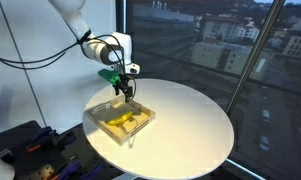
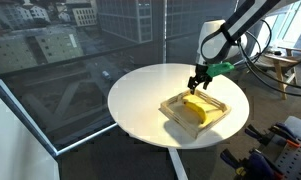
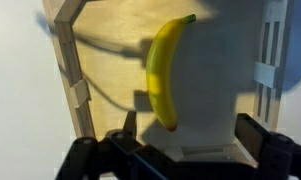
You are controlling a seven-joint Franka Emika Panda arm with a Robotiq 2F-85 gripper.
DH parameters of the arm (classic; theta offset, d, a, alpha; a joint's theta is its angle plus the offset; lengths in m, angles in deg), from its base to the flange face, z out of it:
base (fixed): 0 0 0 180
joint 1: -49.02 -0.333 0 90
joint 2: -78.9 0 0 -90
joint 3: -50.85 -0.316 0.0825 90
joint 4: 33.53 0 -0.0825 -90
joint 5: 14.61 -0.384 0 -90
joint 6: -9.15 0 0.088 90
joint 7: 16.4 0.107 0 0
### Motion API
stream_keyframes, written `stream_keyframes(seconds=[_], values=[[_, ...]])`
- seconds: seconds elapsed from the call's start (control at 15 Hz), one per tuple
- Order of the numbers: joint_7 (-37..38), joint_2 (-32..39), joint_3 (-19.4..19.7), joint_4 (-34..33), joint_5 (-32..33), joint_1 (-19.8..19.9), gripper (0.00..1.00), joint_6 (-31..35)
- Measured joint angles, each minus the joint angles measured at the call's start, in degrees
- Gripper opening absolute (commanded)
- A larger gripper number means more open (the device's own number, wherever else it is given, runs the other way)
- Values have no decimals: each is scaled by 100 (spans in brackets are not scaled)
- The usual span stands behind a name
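A yellow banana (image 3: pixel 165 70) lies lengthwise in a shallow wooden tray (image 3: pixel 85 100) on the round white table (image 1: pixel 195 125). My gripper (image 3: pixel 190 135) hangs well above the tray, open, with nothing between its fingers; the banana's lower end sits close to the left finger. In both exterior views the gripper (image 1: pixel 123 90) (image 2: pixel 199 82) hovers over the far edge of the tray (image 1: pixel 142 127) (image 2: pixel 222 102), with the banana (image 1: pixel 121 121) (image 2: pixel 194 109) lying inside it.
The table stands beside a large window overlooking buildings. Dark equipment (image 1: pixel 25 145) (image 2: pixel 275 150) sits low beside the table. A cable (image 1: pixel 40 60) trails from the arm.
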Motion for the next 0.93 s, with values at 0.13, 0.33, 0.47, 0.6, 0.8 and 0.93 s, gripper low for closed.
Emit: stream_keyframes(seconds=[0.13, 0.33, 0.47, 0.6, 0.8, 0.93], values=[[0, 0, 0, 0, 0, 0, 100, 0], [5, 3, 0, 0, 0, -4, 100, 0], [6, 23, 0, 2, 3, -16, 100, 0], [8, 65, 0, 4, 5, -38, 100, 9], [12, 149, 0, 7, 5, -81, 100, 88], [14, 201, 0, 20, 6, -100, 100, 222]])
